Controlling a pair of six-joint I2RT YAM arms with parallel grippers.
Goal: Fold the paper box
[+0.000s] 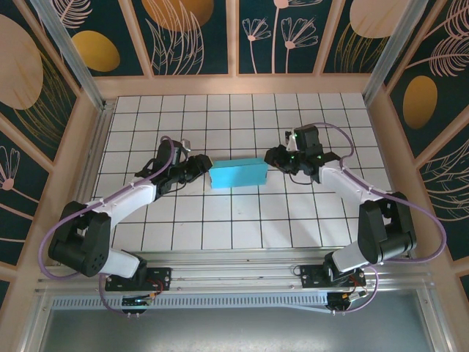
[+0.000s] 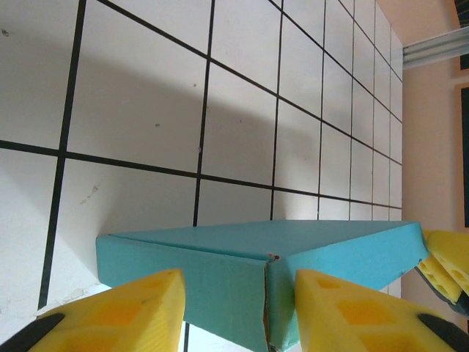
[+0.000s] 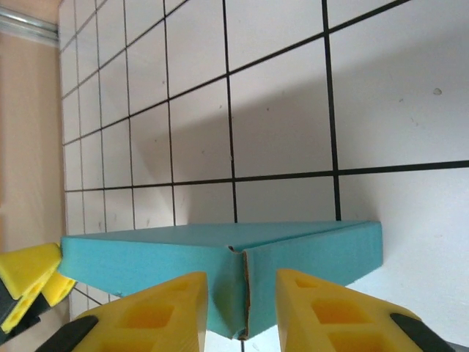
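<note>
Paper box (image 1: 237, 174) on white-gridded counter (image 1: 220, 220), floral walls (image 1: 183, 37) around; we log left claw (image 1: 201, 167), right claw (image 1: 271, 156) parted at its ends.

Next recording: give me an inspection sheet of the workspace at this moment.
Surface: white table with a black grid.
Job's things: paper box, teal side out, folded into shape, lying mid-table between the arms.
Clutter: nothing seen.
End effectors: left end effector and right end effector each straddle a box corner at opposite ends; contact cannot be told.
Cables: purple cables loop along both arms, away from the box.
Surroundings: leaf-patterned walls; metal rail at the near edge.
</note>
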